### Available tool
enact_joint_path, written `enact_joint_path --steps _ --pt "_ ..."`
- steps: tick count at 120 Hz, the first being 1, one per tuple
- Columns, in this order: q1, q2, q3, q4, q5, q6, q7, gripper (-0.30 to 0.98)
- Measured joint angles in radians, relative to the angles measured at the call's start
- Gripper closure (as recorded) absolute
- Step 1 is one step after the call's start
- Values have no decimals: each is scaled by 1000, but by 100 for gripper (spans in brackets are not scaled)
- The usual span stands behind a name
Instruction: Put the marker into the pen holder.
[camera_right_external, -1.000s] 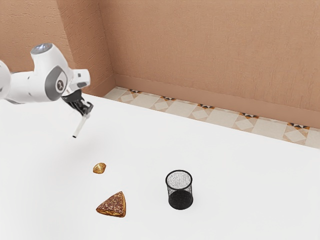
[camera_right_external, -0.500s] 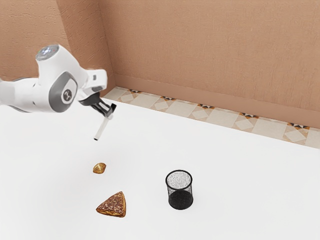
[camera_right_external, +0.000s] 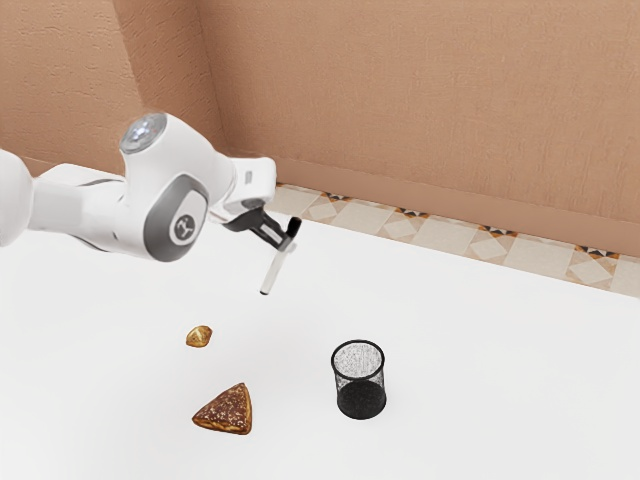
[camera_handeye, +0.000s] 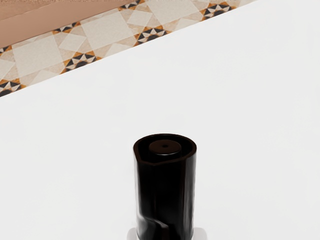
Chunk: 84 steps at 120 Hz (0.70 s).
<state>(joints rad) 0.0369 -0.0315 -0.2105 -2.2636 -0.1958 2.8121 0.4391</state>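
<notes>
Pen holder (camera_right_external: 360, 402): black wire mesh, looks like metal. Marker (camera_handeye: 165, 200): black end glossy, smooth plastic look. Desk (camera_right_external: 480, 360): white, smooth, matt. Wall (camera_right_external: 430, 90): rough, matt, plaster-like. Floor (camera_right_external: 450, 232): patterned tile look. Arm (camera_right_external: 190, 160): white shell, smooth, slight sheen.

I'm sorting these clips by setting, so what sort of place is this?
Probably a plain, sparsely furnished room, simulated: a smooth white table stands near a rough tan plaster wall, above a floor of beige star-patterned tiles.
</notes>
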Motion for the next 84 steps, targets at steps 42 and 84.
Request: enact_joint_path --steps 42,84 --pt "18 -28 -114 -21 -17 27 10 74" --pt "10 -34 -242 -35 -53 36 17 74"
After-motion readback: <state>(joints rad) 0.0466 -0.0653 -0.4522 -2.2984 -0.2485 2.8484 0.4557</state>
